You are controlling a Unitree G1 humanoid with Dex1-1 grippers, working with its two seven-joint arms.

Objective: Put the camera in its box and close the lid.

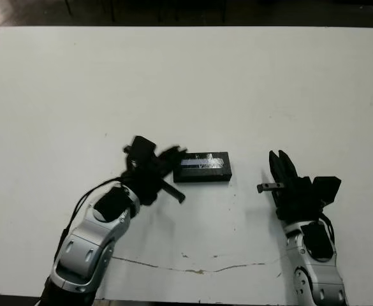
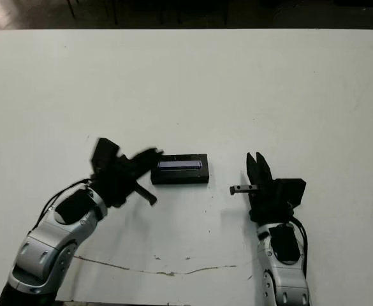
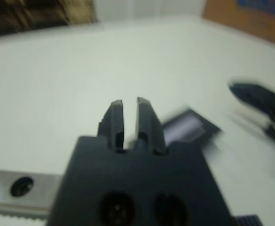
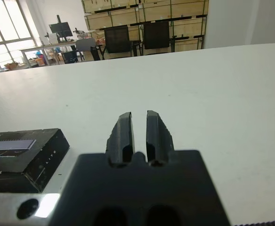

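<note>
Black and rectangular, the lid [image 1: 202, 167] with its shiny silvery-white strip lies flat near the middle of the white table [image 1: 186, 83], its long axis running across the table from the robot's left to its right, the strip running the same way along its top. It seems to sit on the box, closed, though the tray beneath cannot be told apart from the cover in the head views, and the camera does not show.

At the lid's left end is the left gripper [image 1: 172, 155], its two black fingers reaching toward that end; whether they touch it cannot be told. In the left wrist view the fingers [image 3: 116, 120] stand close together with only a narrow slit between them, nothing held, and the lid shows blurred just beyond them as a dark slab with a pale band. That view also catches the other gripper as a blurred dark shape off to the side.

The right gripper [image 1: 279, 160] rests well apart from the lid on its right side, fingers pointing away from the robot. Its wrist view shows them nearly shut, a thin gap between, empty; the same view gives the sharpest look at the lid's end: matte black sides, crisp corners, a faint line of print on the side, the strip glossy on top.

A thin brown crack-like mark [image 1: 192, 268] runs across the table's near edge between the two silver-and-black arms
</note>
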